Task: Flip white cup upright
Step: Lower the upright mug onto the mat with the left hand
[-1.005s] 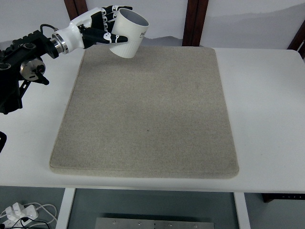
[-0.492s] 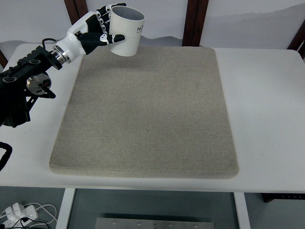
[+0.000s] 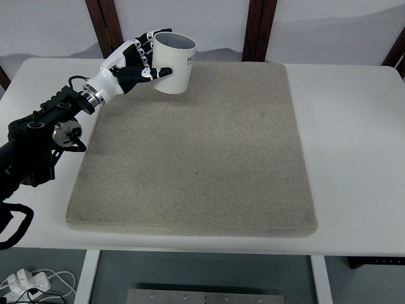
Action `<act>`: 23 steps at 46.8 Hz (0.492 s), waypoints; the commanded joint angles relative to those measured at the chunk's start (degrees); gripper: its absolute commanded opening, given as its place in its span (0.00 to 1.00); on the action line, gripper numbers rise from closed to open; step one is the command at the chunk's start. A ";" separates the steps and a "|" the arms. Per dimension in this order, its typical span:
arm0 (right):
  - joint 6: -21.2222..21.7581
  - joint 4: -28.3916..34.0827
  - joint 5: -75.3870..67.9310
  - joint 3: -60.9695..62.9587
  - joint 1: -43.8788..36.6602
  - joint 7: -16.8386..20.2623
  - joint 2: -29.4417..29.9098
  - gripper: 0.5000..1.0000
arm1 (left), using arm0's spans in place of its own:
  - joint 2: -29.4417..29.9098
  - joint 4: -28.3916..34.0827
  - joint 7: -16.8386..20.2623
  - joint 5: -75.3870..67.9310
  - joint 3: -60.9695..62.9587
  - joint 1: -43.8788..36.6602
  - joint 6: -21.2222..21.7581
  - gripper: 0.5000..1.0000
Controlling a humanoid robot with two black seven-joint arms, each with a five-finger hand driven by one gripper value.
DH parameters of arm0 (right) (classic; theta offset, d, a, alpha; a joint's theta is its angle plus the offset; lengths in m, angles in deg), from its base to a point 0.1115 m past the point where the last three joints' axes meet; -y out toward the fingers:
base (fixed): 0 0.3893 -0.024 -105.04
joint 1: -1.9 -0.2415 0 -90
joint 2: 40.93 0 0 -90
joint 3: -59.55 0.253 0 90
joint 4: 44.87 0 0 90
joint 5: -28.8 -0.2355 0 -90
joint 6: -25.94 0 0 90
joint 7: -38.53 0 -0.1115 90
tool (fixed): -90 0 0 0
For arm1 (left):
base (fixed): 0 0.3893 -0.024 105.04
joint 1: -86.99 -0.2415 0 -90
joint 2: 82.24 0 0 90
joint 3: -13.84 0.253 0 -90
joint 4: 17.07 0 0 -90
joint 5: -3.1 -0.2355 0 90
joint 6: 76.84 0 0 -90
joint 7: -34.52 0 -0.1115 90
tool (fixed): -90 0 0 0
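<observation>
Left hand (image 3: 140, 58) clamped on white cup (image 3: 173, 64): fingers (image 3: 150, 44) curled round far side of wall, thumb pressed across near side. Right hand not in shot.

Cup now nearly upright, mouth up, open rim facing cam, only slight lean. Held in the air over far-left corner of beige mat (image 3: 196, 152), base well above mat surface. Dark print on wall near rim, partly visible, not legible.

Changes vs 1 s ago: cup was tipped well over, mouth toward upper right, held higher and further back, past mat's far edge. Half a sec ago: less tilt, still high. Now: tilt mostly gone, cup lower and nearer, over mat corner. Forearm also swung in, lying more diagonally over white table (image 3: 354, 126) from left edge.

Meaning for task: flip itself looks basically done, rotation complete or nearly so. Judged remaining: settle base flat on mat, ease grip off, pull hand clear w/o dragging cup. Risk, as guess: release w/ slight lean or base not fully down could rock or tip cup; thumb across wall could snag on withdrawal. Cup near mat edge, so uneven footing possible if base straddles edge.
</observation>
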 commanded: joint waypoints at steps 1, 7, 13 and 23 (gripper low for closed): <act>0.00 0.03 0.01 0.09 0.00 0.00 0.00 0.90 | -0.03 0.05 0.00 -0.33 1.41 -0.18 -0.01 0.00; 0.00 -0.05 0.01 0.00 0.00 0.00 0.00 0.90 | 0.06 0.13 0.00 -0.41 4.84 -0.27 -0.01 0.00; 0.00 -0.05 0.01 0.00 0.00 0.00 0.00 0.90 | 0.15 0.22 0.00 -0.42 7.48 -0.27 -0.01 0.00; 0.00 0.03 0.01 0.00 0.00 0.00 0.00 0.90 | 0.15 1.80 0.00 -3.84 8.36 -0.27 -0.01 0.00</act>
